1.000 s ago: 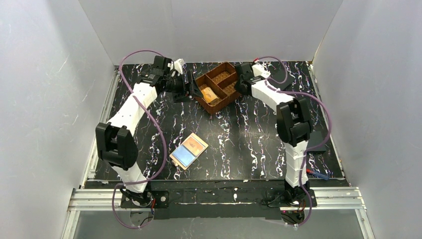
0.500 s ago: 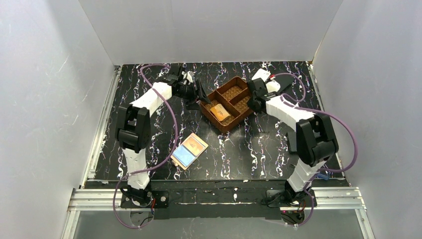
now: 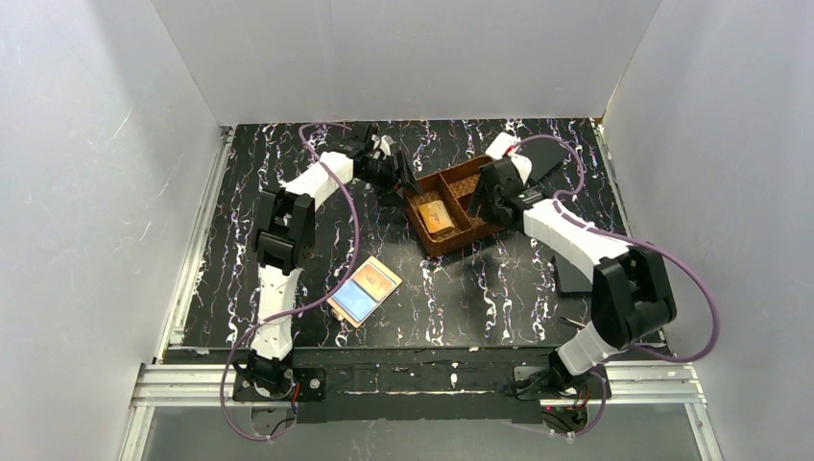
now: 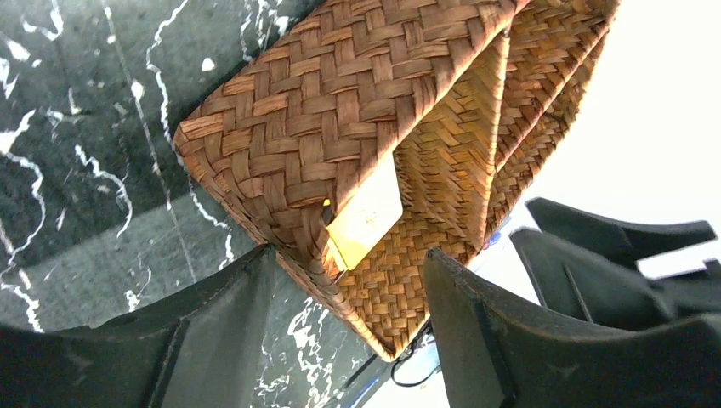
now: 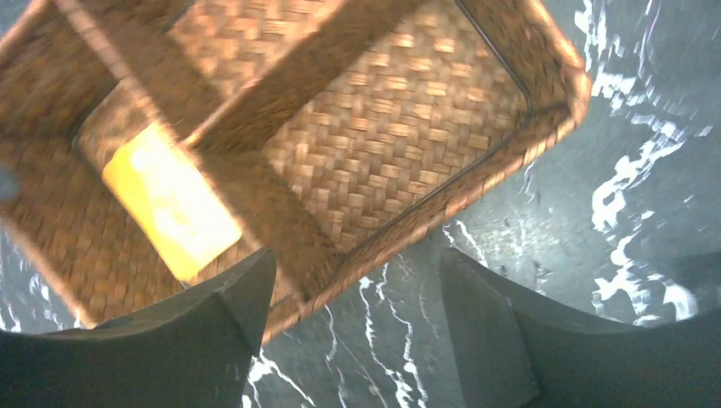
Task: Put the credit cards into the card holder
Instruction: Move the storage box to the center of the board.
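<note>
The card holder (image 3: pixel 364 291) lies open toward the near edge, left of the middle. Farther, near the middle of the table, the credit cards (image 3: pixel 435 215) lie flat in one compartment of the woven basket (image 4: pixel 340 110). My left gripper (image 4: pixel 347 259) and right gripper (image 5: pixel 355 259) both stand open and empty at its walls. These walls and the divider block my fingers. I may push the basket, or knock my two arms together.

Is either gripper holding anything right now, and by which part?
Nothing is gripped. The left gripper and right gripper are both open, each with its fingers apart around an edge of the basket. The card lies loose inside.
</note>
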`<state>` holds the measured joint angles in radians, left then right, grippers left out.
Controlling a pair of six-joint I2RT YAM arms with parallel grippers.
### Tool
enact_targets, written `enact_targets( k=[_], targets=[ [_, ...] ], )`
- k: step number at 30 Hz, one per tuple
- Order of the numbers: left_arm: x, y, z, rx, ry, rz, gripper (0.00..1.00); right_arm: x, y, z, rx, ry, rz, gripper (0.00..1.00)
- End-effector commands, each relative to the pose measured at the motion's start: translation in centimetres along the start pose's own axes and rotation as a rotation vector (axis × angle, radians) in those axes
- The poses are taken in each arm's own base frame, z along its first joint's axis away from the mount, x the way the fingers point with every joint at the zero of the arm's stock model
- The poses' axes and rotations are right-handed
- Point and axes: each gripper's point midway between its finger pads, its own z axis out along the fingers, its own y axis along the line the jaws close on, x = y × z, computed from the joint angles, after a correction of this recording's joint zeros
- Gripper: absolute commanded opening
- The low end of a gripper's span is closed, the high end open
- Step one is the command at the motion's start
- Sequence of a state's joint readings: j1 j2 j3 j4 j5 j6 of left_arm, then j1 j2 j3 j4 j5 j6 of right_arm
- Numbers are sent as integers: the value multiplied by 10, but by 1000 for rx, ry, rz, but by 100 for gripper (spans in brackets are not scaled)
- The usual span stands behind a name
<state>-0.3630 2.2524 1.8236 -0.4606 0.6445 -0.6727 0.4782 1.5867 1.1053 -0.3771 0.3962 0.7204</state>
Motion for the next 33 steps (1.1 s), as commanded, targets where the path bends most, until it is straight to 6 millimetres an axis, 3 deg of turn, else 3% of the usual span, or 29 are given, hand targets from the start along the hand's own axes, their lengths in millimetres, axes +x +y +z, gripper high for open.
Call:
enact_targets(
  k=[1,3,7,13,18,26,33],
  targets=[
    [-1,-21,-9,32,31,67,63,-48,30,-54,-187,-98,-351,87],
    [1,-19,-10,18,44,83,64,-52,50,-62,-289,-90,-446,93],
    [9,-14,-23,-28,53,127,66,-53,98,-69,-510,-69,-571,89],
    [21,-6,-43,-68,55,127,66,-27,138,-46,-620,17,-656,60],
    [29,-2,-65,-94,35,121,66,-20,137,-18,-511,28,-691,61],
    [57,2,-100,-123,15,128,66,-3,133,7,-456,77,-766,62],
    [78,9,-114,-147,13,112,68,5,131,20,-440,94,-780,58]
  ],
)
